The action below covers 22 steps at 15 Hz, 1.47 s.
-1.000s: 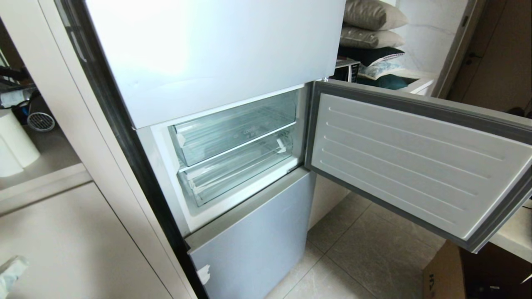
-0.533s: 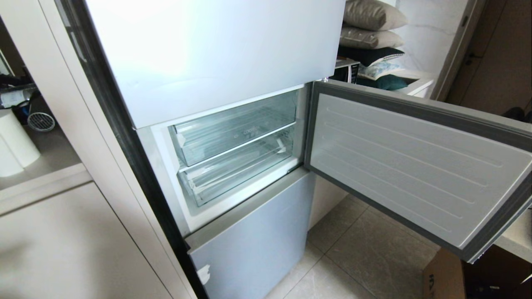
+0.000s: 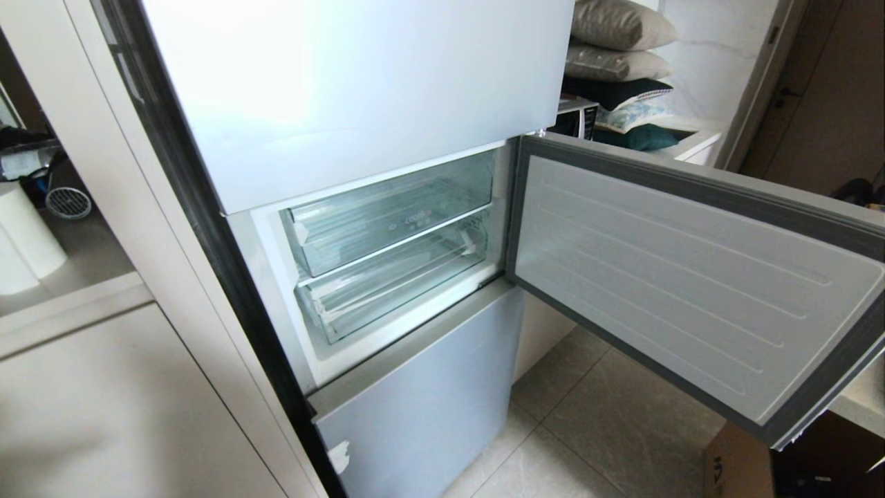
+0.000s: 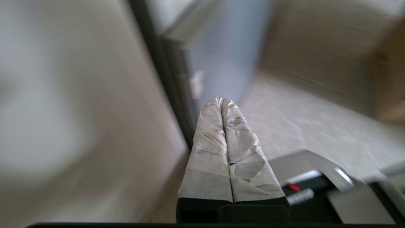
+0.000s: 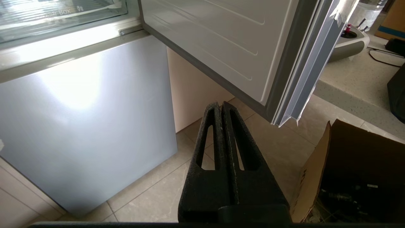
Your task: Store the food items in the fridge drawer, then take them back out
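fridge (image 3: 359, 90) door (image 3: 691, 277) open, tiled floor (image 3: 608, 408)

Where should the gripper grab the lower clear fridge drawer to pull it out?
Grip the fridge drawer by its thick clear front lip, probably from the front with the fingers over the top edge. The open door leaves its front exposed, and the upper drawer sits close above.

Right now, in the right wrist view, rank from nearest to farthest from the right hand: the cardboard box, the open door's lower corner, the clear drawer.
From the shut right hand:
1. Open door's lower corner, just beside the fingertips, above the floor.
2. Cardboard box, on the floor on that same side of the hand.
3. Clear drawer, up inside the fridge, farthest.
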Motion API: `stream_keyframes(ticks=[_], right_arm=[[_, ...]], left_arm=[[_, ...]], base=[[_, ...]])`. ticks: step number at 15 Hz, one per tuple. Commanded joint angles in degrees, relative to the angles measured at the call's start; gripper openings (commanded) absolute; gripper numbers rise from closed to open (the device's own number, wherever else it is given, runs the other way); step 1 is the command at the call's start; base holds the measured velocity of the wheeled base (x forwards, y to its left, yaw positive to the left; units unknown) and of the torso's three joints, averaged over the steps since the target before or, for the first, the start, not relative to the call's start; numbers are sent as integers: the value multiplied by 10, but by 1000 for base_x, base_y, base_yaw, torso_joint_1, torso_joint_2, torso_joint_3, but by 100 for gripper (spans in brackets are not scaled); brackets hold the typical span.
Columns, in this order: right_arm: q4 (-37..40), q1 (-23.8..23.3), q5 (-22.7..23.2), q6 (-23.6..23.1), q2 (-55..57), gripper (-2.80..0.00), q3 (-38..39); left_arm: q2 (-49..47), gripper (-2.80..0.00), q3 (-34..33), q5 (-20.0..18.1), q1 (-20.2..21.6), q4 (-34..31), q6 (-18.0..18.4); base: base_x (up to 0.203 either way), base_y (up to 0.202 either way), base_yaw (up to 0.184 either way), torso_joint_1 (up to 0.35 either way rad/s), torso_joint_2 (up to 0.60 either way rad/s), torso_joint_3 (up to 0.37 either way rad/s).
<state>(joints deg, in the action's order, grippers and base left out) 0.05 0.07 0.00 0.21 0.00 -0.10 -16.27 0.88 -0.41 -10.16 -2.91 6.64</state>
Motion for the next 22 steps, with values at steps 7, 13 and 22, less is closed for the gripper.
stream_keyframes(ticks=[7, 13, 22], right_arm=[[-1, -1, 0, -2, -1, -280, 1], [-1, -1, 0, -2, -1, -280, 1], [-1, -1, 0, -3, 0, -280, 1]], left_arm=[[162, -280, -9, 5, 102, 26, -45], [162, -280, -9, 5, 102, 26, -45], [162, -280, -9, 5, 102, 26, -45]], base=[[0, 0, 0, 0, 0, 0], [0, 0, 0, 0, 0, 0], [2, -6, 101, 1, 1, 1]])
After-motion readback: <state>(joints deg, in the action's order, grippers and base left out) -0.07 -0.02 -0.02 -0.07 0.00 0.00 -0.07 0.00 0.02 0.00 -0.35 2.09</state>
